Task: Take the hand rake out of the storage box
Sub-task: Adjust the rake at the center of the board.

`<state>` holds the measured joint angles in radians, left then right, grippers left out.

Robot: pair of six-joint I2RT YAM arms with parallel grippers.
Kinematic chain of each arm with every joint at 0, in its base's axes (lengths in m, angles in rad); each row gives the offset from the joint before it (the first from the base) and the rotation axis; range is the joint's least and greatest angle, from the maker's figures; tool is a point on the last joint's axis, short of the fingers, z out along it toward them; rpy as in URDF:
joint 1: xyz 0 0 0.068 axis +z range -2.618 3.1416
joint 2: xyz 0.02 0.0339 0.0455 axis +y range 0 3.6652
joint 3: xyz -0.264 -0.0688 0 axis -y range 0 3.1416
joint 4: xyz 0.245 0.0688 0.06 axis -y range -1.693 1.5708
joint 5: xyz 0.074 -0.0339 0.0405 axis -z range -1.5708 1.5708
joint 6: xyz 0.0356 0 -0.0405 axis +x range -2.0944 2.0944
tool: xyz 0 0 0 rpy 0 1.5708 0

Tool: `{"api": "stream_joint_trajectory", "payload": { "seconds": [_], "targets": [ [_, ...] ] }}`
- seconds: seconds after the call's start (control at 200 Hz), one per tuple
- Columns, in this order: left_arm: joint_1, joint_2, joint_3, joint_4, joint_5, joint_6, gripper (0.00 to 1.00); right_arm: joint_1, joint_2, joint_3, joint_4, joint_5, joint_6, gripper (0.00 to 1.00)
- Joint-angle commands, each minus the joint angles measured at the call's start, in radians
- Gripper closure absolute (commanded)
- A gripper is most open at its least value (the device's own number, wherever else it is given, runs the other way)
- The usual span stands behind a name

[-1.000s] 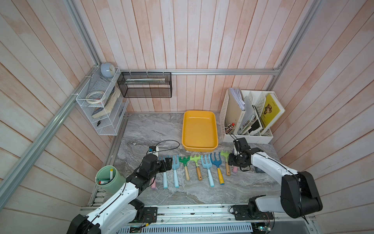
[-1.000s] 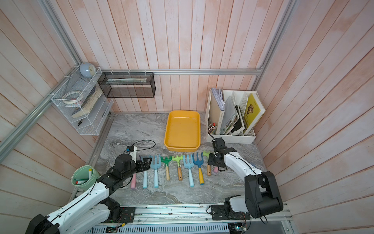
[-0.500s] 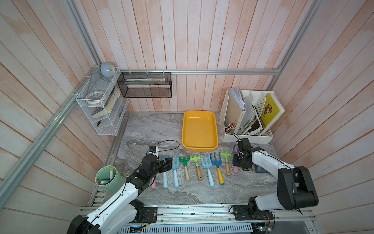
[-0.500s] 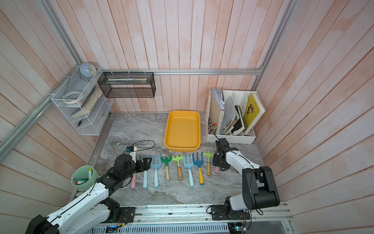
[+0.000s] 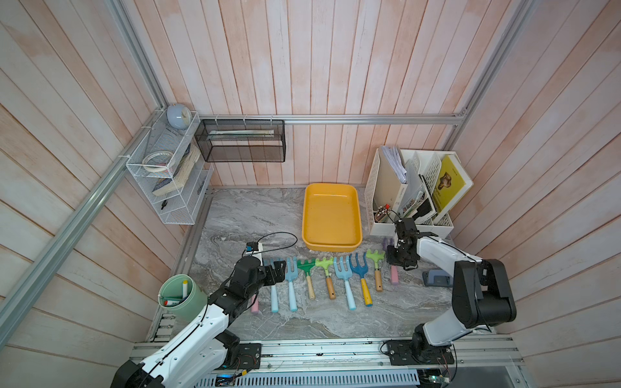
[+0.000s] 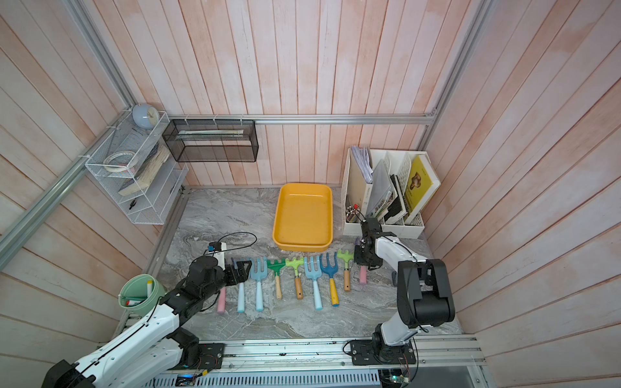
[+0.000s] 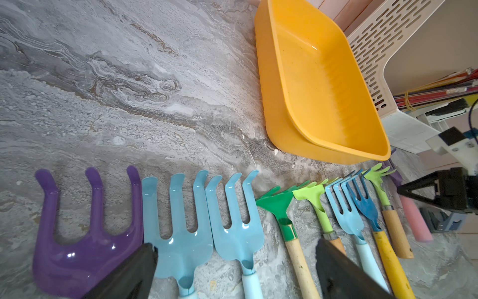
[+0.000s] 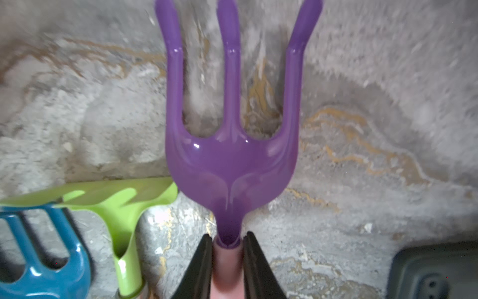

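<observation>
Your right gripper is closed on the pink handle of the purple hand rake, one black finger on each side just below the neck of the three-pronged head. That rake is outside the storage box, at the right end of the row of rakes laid on the marbled surface. A lime-green rake lies just beside it and the white file organizer stands near behind it. You cannot tell from these views whether the rake is raised off the surface or resting on it. In both top views the storage box holds nothing; it sits at the back of the surface, its front wall close behind the rake heads in the middle of the row but apart from them. Your left gripper hovers over the left end of the row with its jaws spread wide and nothing between them. In the left wrist view its fingers frame two light blue rakes, with a second purple rake lying at the very end of the row
</observation>
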<state>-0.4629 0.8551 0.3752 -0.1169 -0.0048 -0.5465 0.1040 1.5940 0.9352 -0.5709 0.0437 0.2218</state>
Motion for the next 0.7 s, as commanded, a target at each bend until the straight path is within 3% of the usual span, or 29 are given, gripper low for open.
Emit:
{"api": "stream_joint_trajectory", "payload": {
  "seconds": [0.0, 0.25, 0.41, 0.69],
  "targets": [
    [0.006, -0.013, -0.014, -0.001, -0.008, -0.006, 0.0, -0.021, 0.04, 0.038, -0.082, 0.0, -0.086, 0.75],
    [0.006, -0.011, -0.014, 0.001, -0.008, -0.006, 0.0, -0.054, -0.018, 0.055, -0.122, 0.034, -0.163, 0.67],
    [0.006, -0.005, -0.013, 0.002, -0.007, -0.005, 0.0, -0.059, -0.036, 0.045, 0.032, -0.056, -0.137, 0.67],
    [0.006, -0.005, -0.013, 0.001, -0.008, -0.006, 0.0, -0.059, 0.056, 0.004, 0.186, -0.051, -0.124, 0.67]
  ]
}}
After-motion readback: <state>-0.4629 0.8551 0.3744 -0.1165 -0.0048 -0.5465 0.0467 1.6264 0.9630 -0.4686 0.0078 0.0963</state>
